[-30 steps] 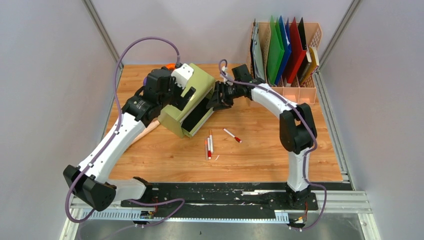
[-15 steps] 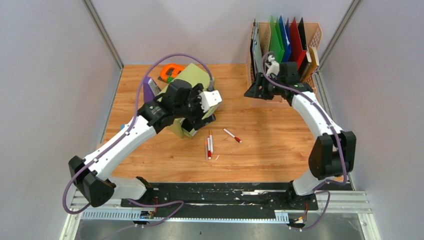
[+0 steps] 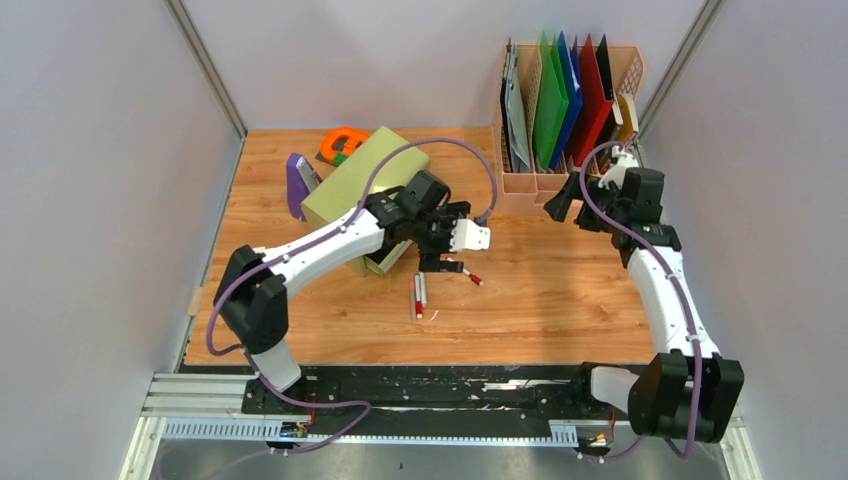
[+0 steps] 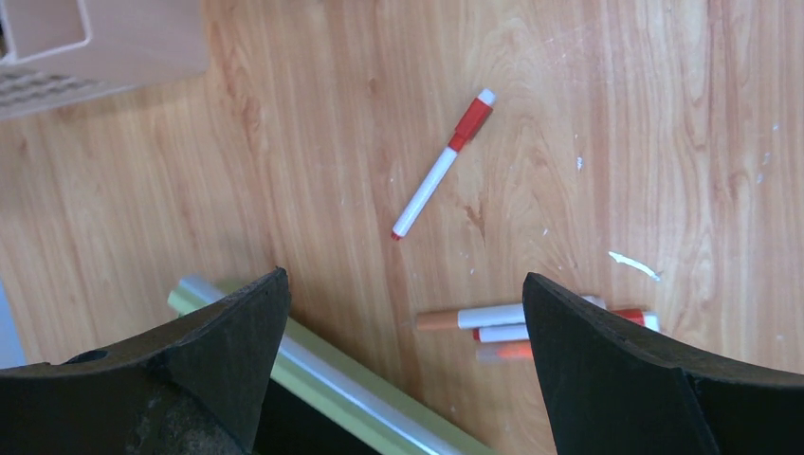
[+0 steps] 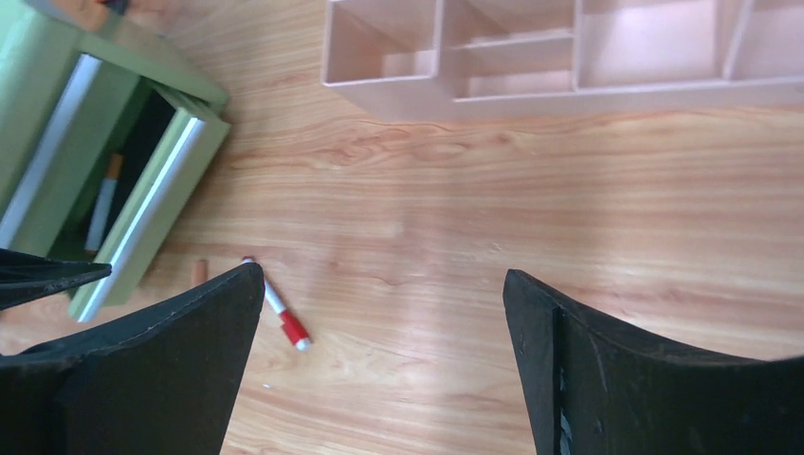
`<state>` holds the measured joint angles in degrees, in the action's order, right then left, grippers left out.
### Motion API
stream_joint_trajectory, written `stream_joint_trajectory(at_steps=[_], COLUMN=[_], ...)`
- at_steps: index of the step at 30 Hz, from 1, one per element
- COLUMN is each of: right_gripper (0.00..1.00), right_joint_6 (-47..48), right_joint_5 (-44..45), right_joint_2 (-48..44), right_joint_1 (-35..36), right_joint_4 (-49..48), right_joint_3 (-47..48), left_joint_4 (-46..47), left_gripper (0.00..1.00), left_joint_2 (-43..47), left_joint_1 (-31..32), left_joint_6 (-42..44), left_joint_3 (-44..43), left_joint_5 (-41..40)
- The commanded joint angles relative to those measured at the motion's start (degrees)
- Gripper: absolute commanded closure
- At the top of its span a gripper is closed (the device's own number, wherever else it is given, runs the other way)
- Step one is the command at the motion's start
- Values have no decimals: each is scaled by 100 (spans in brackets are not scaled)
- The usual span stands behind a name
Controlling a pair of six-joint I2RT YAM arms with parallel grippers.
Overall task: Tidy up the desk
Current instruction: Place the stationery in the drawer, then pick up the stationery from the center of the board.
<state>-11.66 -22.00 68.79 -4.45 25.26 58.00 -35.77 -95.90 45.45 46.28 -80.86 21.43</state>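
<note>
The desk is a rectangular top of orange-brown wood planks that fills the floor of a grey-walled booth, closed in on the left, far and right sides. A black and silver rail runs along its near edge. Being wider than deep, it has its long axis running left to right. Its grain runs left to right and its edges sit square with the walls. At the far right corner stands a peach file rack, its slots holding upright folders: green, blue and red between dark ones. Left of the middle lies an olive-green drawer chest, turned at an angle to the desk edges. Its drawer is pulled open toward the near right with a marker inside. Beyond the chest sit a purple stapler and an orange object. Three markers lie side by side near the centre, a red-capped one just to their right. The left gripper hangs over these markers, jaws wide and empty. The right gripper is beside the rack's near wall, its jaws likewise spread wide with nothing between them.
</note>
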Motion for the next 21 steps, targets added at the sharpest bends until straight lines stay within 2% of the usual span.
stream_joint_trajectory(at_steps=[1, 6, 13, 21], right_gripper=[0, 0, 0, 0], right_joint_6=[259, 519, 441, 360], right_joint_5=[230, -177, -822, -685], right_joint_2=[-366, -563, -809, -636], right_joint_1=[-184, -368, -889, -917], right_joint_4=[-572, -860, -856, -787], right_joint_3=[-427, -964, -965, -906], left_joint_4=[114, 265, 677, -402], left_gripper=[0, 0, 0, 10], left_joint_2=[-502, -1190, -1765, -2511], left_joint_1=[200, 301, 419, 543], left_joint_6=[1146, 1711, 2110, 2479], left_joint_3=[-239, -343, -368, -1306], left_joint_5=[-123, -542, -748, -495])
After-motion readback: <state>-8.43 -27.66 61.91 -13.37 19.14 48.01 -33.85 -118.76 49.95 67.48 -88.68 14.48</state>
